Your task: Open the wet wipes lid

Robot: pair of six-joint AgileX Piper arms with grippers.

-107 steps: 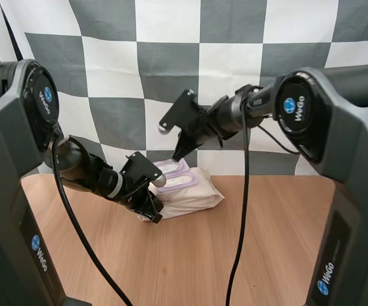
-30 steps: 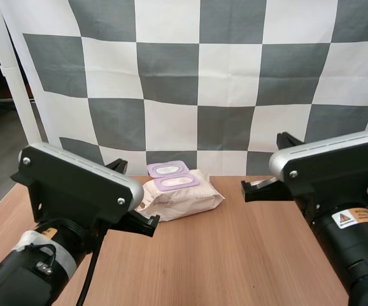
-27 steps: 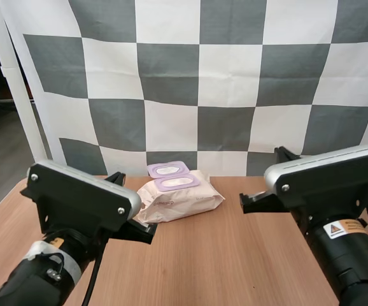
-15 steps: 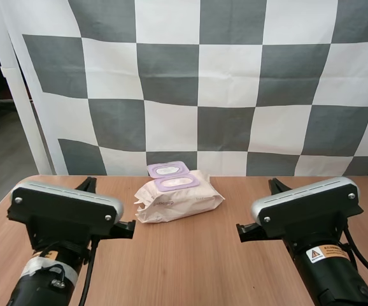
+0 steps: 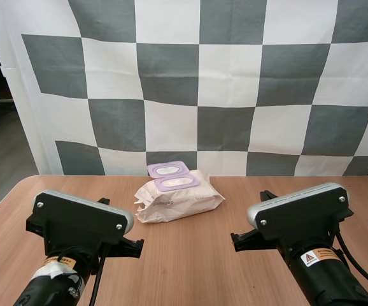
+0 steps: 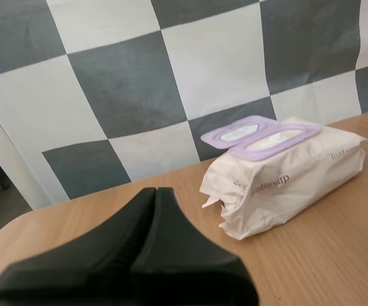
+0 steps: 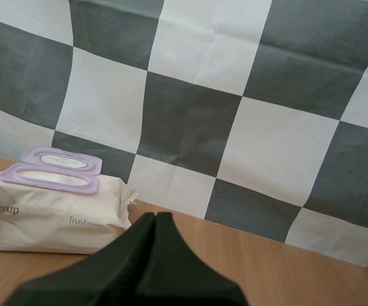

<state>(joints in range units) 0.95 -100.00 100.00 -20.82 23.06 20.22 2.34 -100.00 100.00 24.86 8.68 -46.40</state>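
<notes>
- High view: the soft white wet wipes pack (image 5: 184, 199) lies on the wooden table (image 5: 190, 268) ahead of both arms, its purple lid (image 5: 168, 169) flipped up; the writing is too small for us.
- Left wrist view: our left gripper (image 6: 153, 191) is squeezed together, empty; we read "besup".
- Right wrist view: our right gripper (image 7: 155, 217) is squeezed together too; we read "Trust".

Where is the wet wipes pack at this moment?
In the high view the pack lies on the table, about midway between left and right, near the far edge; its lid is open.
</notes>
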